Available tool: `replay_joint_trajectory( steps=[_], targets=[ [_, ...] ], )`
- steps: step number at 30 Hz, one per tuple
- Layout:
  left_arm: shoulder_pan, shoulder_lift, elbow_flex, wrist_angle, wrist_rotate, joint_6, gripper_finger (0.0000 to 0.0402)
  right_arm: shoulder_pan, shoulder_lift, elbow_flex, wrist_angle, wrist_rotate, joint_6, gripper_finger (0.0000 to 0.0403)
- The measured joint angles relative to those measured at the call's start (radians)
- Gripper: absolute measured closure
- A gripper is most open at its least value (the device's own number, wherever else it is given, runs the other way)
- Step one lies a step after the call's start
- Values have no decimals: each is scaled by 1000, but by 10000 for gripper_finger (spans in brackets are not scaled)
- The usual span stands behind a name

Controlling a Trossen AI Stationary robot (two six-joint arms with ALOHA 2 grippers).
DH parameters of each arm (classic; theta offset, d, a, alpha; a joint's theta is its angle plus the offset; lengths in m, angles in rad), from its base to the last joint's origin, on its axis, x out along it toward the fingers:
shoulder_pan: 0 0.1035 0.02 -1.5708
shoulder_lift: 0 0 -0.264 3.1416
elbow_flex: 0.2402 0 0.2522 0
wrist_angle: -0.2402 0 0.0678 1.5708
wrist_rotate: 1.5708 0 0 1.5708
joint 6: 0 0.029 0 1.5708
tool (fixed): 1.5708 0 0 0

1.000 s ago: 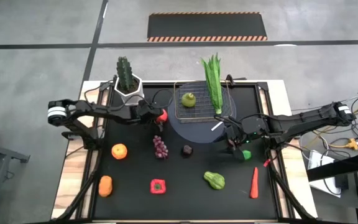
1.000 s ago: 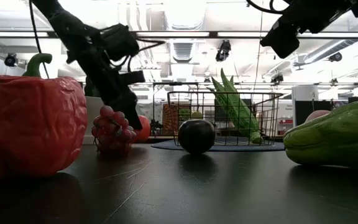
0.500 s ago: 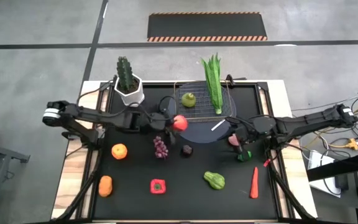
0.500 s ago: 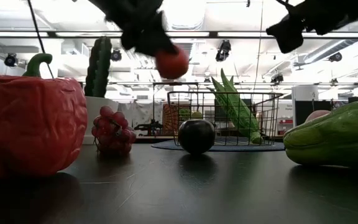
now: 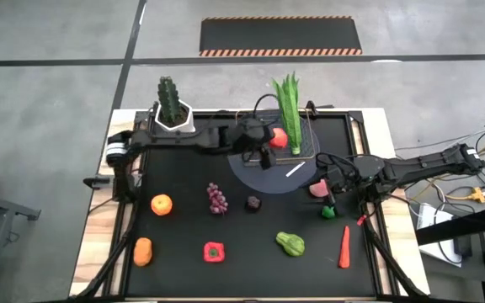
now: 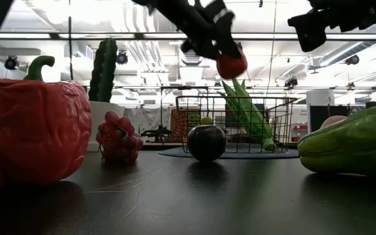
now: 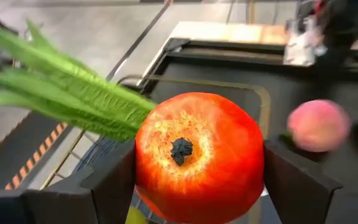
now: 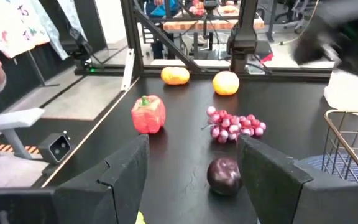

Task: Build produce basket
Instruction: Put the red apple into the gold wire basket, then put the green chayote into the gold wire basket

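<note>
While our left gripper (image 5: 274, 140) clamps the red tomato (image 5: 279, 137) above the basket (image 5: 306, 143), upper centre, our right gripper (image 5: 327, 198) hovers agape, seemingly empty, centre right.

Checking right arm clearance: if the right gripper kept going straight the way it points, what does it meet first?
Probably the dark plum, dead ahead between the right gripper's open fingers; the grapes lie just beyond. Depth is unclear.
</note>
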Motion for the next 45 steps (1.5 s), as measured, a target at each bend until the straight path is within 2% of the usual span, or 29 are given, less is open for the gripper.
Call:
replay_joint_trajectory(
  steps=[6, 11, 17, 21, 27, 35, 45],
  targets=[
    [64, 123, 51, -5, 6, -3, 122, 0, -5, -1, -6, 0, -1, 177],
    [91, 179, 47, -6, 8, -28, 121, 0, -4, -1, -18, 0, -1, 177],
    [101, 198, 45, 2, 5, -28, 83, 0, -4, -1, -17, 0, 0, 177],
    [114, 214, 36, 30, 5, -27, 75, 0, -4, -1, -16, 0, 6, 177],
    [127, 216, 22, 95, 4, -28, 72, 0, -4, -1, -15, 0, 14, 177],
    [124, 209, 21, 90, 4, 4, 70, 0, -4, -1, -18, 8, 49, 177],
    [28, 83, 3, 55, 5, 112, 70, 0, 14, -6, -23, 8, 129, 177]
  ],
)
